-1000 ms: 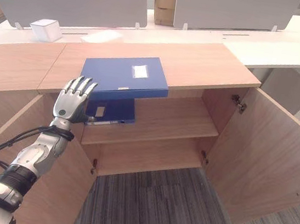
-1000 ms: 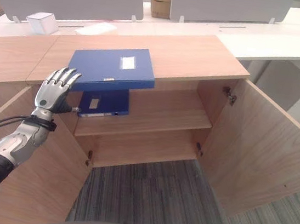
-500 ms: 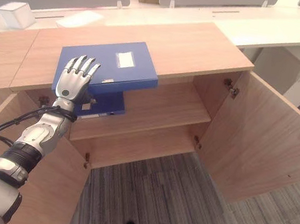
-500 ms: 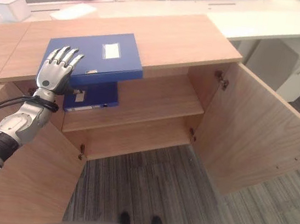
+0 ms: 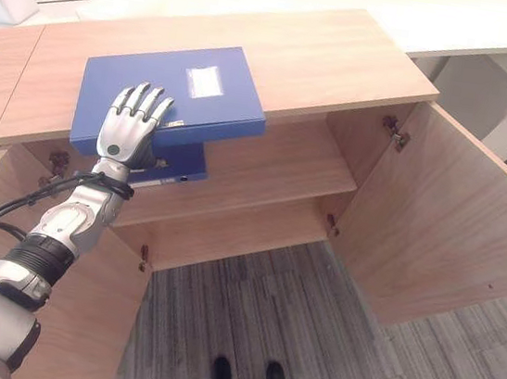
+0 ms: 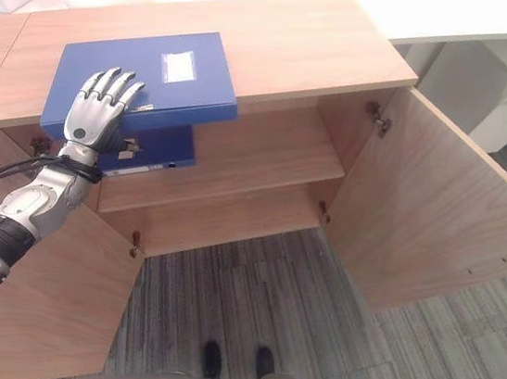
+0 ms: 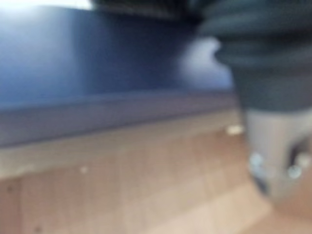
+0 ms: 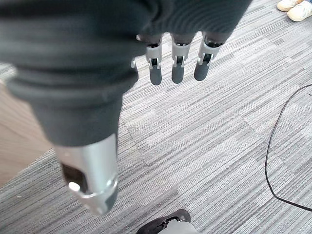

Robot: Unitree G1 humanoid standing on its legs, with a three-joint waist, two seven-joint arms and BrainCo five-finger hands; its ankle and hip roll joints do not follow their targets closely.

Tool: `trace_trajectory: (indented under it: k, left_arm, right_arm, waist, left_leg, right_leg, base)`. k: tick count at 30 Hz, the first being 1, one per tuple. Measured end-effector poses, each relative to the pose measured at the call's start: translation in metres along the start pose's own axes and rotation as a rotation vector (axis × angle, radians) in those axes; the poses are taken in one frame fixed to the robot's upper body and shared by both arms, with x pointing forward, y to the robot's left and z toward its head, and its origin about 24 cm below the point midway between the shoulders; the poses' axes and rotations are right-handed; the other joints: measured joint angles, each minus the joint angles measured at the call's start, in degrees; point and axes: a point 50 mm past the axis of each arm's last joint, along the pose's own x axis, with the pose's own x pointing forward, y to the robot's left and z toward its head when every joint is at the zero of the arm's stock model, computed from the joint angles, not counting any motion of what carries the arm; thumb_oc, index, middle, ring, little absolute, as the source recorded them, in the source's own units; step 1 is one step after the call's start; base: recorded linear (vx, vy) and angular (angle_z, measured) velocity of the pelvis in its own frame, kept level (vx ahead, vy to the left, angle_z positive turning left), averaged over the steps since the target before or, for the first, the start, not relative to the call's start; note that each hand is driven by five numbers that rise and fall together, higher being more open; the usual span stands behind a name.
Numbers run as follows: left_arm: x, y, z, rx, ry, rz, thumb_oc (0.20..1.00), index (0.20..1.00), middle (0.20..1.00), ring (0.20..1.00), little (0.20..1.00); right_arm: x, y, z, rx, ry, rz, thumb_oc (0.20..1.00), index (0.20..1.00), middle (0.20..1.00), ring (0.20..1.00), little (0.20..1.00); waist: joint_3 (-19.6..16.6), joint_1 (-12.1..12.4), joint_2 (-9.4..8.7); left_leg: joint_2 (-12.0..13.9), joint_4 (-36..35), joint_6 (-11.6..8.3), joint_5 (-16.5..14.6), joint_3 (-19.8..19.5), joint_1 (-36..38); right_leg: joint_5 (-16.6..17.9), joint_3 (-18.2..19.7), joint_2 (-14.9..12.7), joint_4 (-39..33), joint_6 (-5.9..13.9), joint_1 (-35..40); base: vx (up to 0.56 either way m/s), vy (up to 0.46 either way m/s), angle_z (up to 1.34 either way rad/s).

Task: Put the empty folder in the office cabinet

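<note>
We see the flat blue box-style folder [image 5: 168, 94] on the wooden cabinet top [image 5: 345, 61], overhanging its front edge. Left hand [image 5: 131, 127] flat on it, fingers straight, gripping nothing. Looks stiff, light, slick; best pinched at the overhang.

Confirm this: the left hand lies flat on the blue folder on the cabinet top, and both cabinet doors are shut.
Not quite. The left hand does lie flat on the blue folder on the cabinet top, but the cabinet doors stand open, as the left eye view shows, with the shelf exposed.
</note>
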Motion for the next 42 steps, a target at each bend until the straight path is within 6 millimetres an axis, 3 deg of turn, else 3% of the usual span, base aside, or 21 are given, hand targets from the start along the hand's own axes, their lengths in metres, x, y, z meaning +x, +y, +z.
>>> trace_trajectory:
  k: [17, 18, 19, 20, 21, 22, 32, 38, 42]
  left_arm:
    - [0.003, 0.004, 0.0, -0.001, 0.0, 0.029, 1.0, 1.0, 1.0, 1.0, 1.0]
    - [0.003, 0.005, 0.0, -0.001, 0.0, 0.031, 0.918, 0.918, 0.918, 0.918, 0.918]
    - [0.003, 0.005, 0.0, -0.001, 0.0, 0.031, 0.918, 0.918, 0.918, 0.918, 0.918]
    - [0.003, 0.005, 0.0, -0.001, 0.0, 0.033, 0.398, 0.398, 0.398, 0.398, 0.398]
    - [0.003, 0.005, 0.0, -0.001, 0.0, 0.033, 0.398, 0.398, 0.398, 0.398, 0.398]
    - [0.006, 0.011, 0.0, -0.006, -0.001, 0.072, 0.2, 0.2, 0.2, 0.2, 0.2]
    - [0.021, 0.04, -0.005, 0.029, -0.001, 0.178, 0.2, 0.2, 0.2, 0.2, 0.2]
    - [0.021, 0.039, -0.002, 0.008, -0.005, 0.168, 0.2, 0.2, 0.2, 0.2, 0.2]
    - [0.017, 0.062, 0.01, -0.157, -0.036, 0.275, 0.2, 0.2, 0.2, 0.2, 0.2]
  right_arm:
    - [0.0, 0.001, 0.003, 0.0, -0.013, 0.002, 1.0, 1.0, 1.0, 1.0, 1.0]
    - [0.0, 0.001, 0.004, 0.0, -0.018, 0.003, 1.0, 1.0, 1.0, 1.0, 1.0]
    - [0.0, 0.001, 0.004, 0.0, -0.018, 0.003, 1.0, 1.0, 1.0, 1.0, 1.0]
    - [0.0, 0.002, 0.005, 0.001, -0.021, 0.004, 1.0, 1.0, 1.0, 1.0, 1.0]
    - [0.0, 0.002, 0.005, 0.001, -0.021, 0.004, 1.0, 1.0, 1.0, 1.0, 1.0]
    - [0.0, 0.002, 0.007, 0.002, -0.031, 0.005, 1.0, 1.0, 1.0, 1.0, 1.0]
    - [0.0, 0.002, 0.009, 0.003, -0.036, -0.001, 1.0, 1.0, 1.0, 1.0, 1.0]
    - [0.001, 0.004, 0.013, 0.012, -0.045, 0.004, 1.0, 1.0, 1.0, 1.0, 1.0]
    - [0.0, 0.013, 0.037, 0.044, -0.103, 0.033, 1.0, 1.0, 1.0, 1.0, 1.0]
  waist:
    - [1.59, 0.07, -0.57]
    - [1.63, 0.06, -0.61]
    - [1.63, 0.06, -0.61]
    - [1.71, 0.06, -0.68]
    - [1.71, 0.06, -0.68]
    - [1.86, 0.06, -0.84]
    - [1.98, 0.02, -0.92]
    - [1.89, 0.08, -0.99]
    - [1.79, 0.56, -1.1]
  left_leg:
    - [0.01, 0.01, -0.01, 0.0, 0.01, -0.19]
    - [0.01, 0.08, -0.01, 0.0, 0.04, -0.24]
    - [0.01, 0.08, -0.01, 0.0, 0.04, -0.24]
    - [0.01, 0.02, -0.01, 0.0, 0.05, -0.25]
    - [0.01, 0.02, -0.01, 0.0, 0.05, -0.25]
    - [0.01, 0.0, -0.02, -0.01, 0.07, -0.25]
    - [0.04, 0.43, 0.0, 0.01, 0.37, 0.04]
    - [0.05, 0.23, 0.0, -0.01, 0.23, 2.26]
    - [0.04, -0.01, -0.44, -0.32, -0.42, 3.71]
  right_leg:
    - [0.04, 0.0, 0.0, -0.05, 0.07, -0.23]
    - [0.04, 0.02, 0.0, -0.06, 0.07, -0.28]
    - [0.04, 0.02, 0.0, -0.06, 0.07, -0.28]
    - [0.04, 0.02, 0.0, -0.06, 0.07, -0.29]
    - [0.04, 0.02, 0.0, -0.06, 0.07, -0.29]
    - [0.03, 0.04, 0.0, -0.1, 0.07, -0.29]
    - [0.1, 0.21, 0.0, 0.03, 0.13, -0.09]
    - [0.08, 0.0, 0.0, 0.02, 0.14, 2.28]
    - [-0.04, -0.57, 0.0, 0.02, -0.07, 3.93]
  base:
    - [0.0, 0.0, 0.0]
    - [0.0, 0.0, 0.0]
    - [0.0, 0.0, 0.0]
    - [0.0, 0.0, 0.0]
    - [0.0, 0.0, 0.0]
    - [-0.03, -0.001, 0.0]
    - [0.0, -0.001, 0.0]
    - [0.0, -0.005, 0.01]
    - [0.01, -0.014, 0.07]
